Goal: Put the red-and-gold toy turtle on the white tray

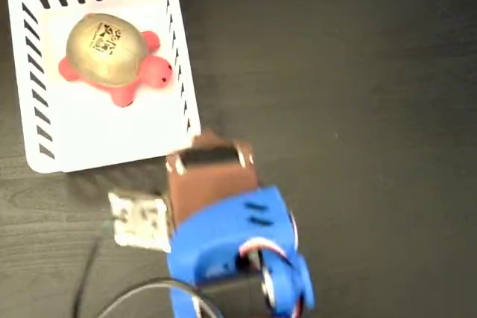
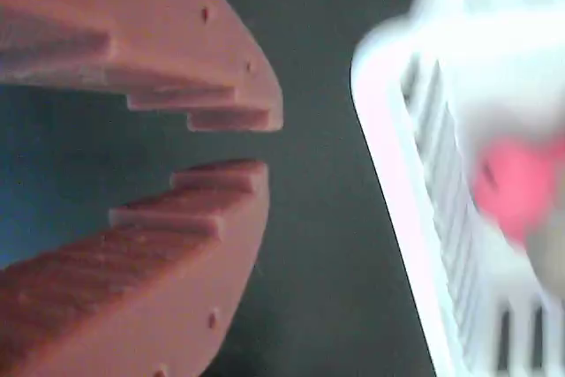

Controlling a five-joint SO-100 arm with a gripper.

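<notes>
- Plainly, the end effector [image 2: 265, 143] holds nothing: in the wrist view its two reddish-brown stepped fingers [image 2: 159, 236] stand slightly apart, with only dark worktop showing in the narrow gap between their tips.
- The jaws look nearly closed but not pressed together, so I judge them released rather than clenched.
- In the fixed view the end effector's own tips are hard to make out; the brown wrist part [image 1: 212, 173] sits just beside the near right corner of the white tray [image 1: 37, 109], outside it, and the blue arm [image 1: 231, 251] runs down toward the bottom edge of the picture.
- The arm therefore hangs over bare worktop [image 1: 358, 72], clear of the tray, with the tray wall seen blurred at the right of the wrist view.
- A small white block [image 1: 140, 220] sits just left of the arm, and a dark cable [image 1: 89, 273] trails below it.
- The red-and-gold toy turtle [image 1: 112, 53] lies inside the white tray, in its upper half, upright with the gold shell and black mark facing up and the coral head pointing right.
- A blurred pink patch [image 2: 516, 187] behind the slotted tray wall in the wrist view is likely part of the turtle.
- By my judgement the placing is done: the turtle rests wholly on the tray floor and nothing touches it.
- What seems left is only to bring the arm to rest away from the tray.
</notes>
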